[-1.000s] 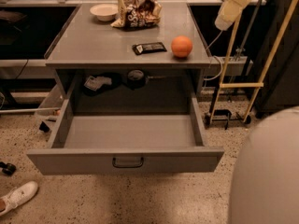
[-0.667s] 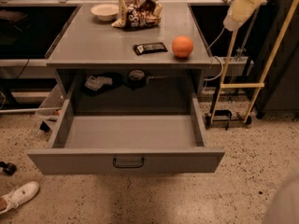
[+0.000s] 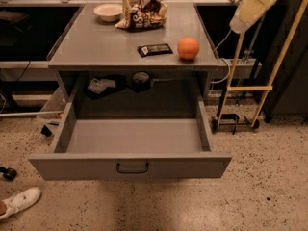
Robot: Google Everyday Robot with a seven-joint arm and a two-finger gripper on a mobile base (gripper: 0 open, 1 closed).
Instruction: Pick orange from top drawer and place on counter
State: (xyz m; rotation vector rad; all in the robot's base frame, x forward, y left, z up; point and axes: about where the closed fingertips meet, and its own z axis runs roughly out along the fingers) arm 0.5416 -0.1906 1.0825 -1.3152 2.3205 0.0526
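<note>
The orange (image 3: 188,47) sits on the grey counter (image 3: 96,47), near its right front corner. The top drawer (image 3: 134,136) is pulled fully open below it and has a few dark items at the back inside; its dark bar handle (image 3: 132,167) is at the centre of the front panel. My cream gripper shows at the top right, above and to the right of the orange and apart from it.
On the counter are a white bowl (image 3: 108,11), a crumpled snack bag (image 3: 142,11) and a dark wrapped bar (image 3: 154,49) just left of the orange. A yellow-framed cart (image 3: 250,88) stands right of the cabinet. A white shoe (image 3: 19,201) lies at the bottom left.
My cream gripper has moved up and right towards the frame's corner. The large white shape at the bottom right has left the view. The orange has not moved.
</note>
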